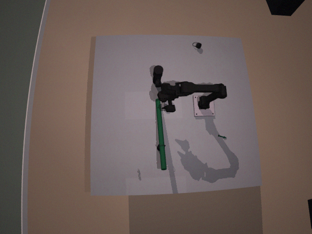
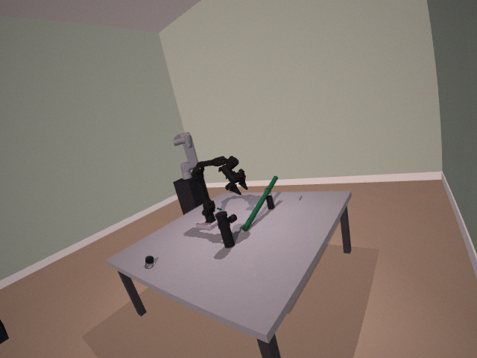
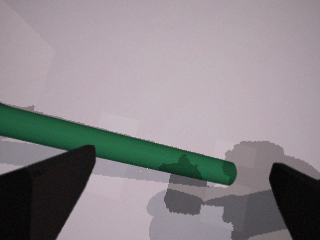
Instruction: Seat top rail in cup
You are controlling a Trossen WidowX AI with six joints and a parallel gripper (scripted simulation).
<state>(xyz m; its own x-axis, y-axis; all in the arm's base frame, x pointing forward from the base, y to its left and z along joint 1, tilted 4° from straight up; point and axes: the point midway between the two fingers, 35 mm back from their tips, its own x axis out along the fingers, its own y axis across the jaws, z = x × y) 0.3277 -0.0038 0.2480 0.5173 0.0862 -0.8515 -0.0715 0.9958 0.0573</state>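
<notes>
The green rail [image 1: 161, 130] [image 2: 259, 206] [image 3: 125, 145] slants through the loop on the small post [image 2: 270, 202]. Its far end is raised; its near end is low by the table, apart from the big post [image 1: 158, 69] [image 2: 226, 233]. The dark rail-end cup [image 1: 157, 82] [image 2: 232, 218] sticks out high on the big post, above the rail's near end, and is empty. The band is too dark to make out. My gripper [image 1: 160, 102] [image 2: 244, 191] [image 3: 181, 162] is wide open and empty, above the rail near its low end. In the wrist view that end shows between the fingertips.
A black cap with a ring [image 1: 198, 45] [image 2: 149, 259] lies on the table [image 1: 113, 75] [image 2: 269, 269]. A small green piece [image 1: 222, 136] [image 2: 218, 209] lies near my base plate [image 1: 204, 113]. A small grey piece [image 1: 139, 174] [image 2: 300, 198] lies beyond the small post.
</notes>
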